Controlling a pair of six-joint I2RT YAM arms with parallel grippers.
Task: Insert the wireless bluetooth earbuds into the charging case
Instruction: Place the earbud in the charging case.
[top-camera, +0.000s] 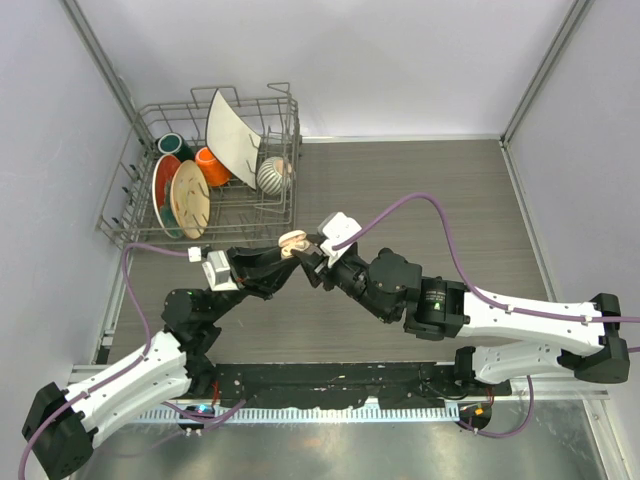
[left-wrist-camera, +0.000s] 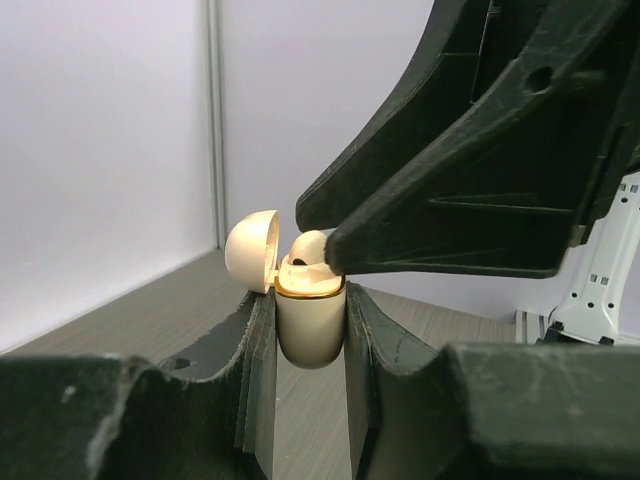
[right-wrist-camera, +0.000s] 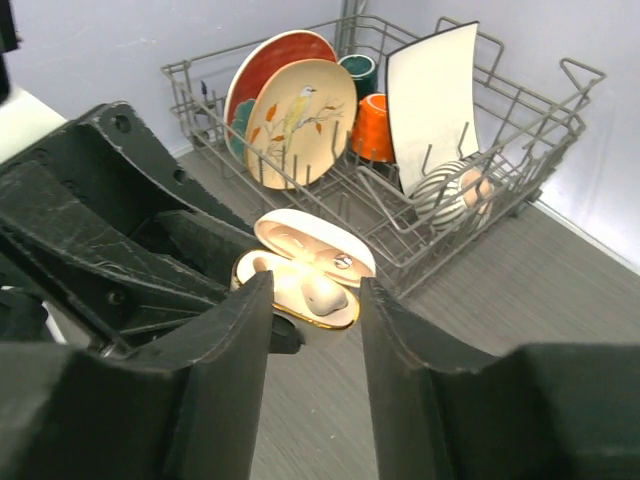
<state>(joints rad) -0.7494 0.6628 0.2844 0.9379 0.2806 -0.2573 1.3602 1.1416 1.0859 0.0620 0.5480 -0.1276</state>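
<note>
Left tool: I see my left tool (left-wrist-camera: 310, 305) at the bottom centre of the left wrist view. It is pressed on the charging case (left-wrist-camera: 311, 335) from both sides. The case stands upright between the two fingers, held off the bench (top-camera: 450, 200).
Right tool: my right tool (right-wrist-camera: 315, 290) comes in from the right of the top view and meets the left one near the centre. Its fingers are spread, one at each side of the case, and they pinch nothing.
Lid: the lid (left-wrist-camera: 251, 250) is open, tipped back to the left in the left wrist view.
Earbud: one cream-white earbud (right-wrist-camera: 323, 293) lies in the open case. In the left wrist view a right fingertip touches it from the right. Whether it is fully seated, I cannot tell.
Far end: a wire dish rack (top-camera: 297, 130) stands in the upper left of the top view, with plates (right-wrist-camera: 300, 120) and an orange cup (right-wrist-camera: 372, 128) inside.
</note>
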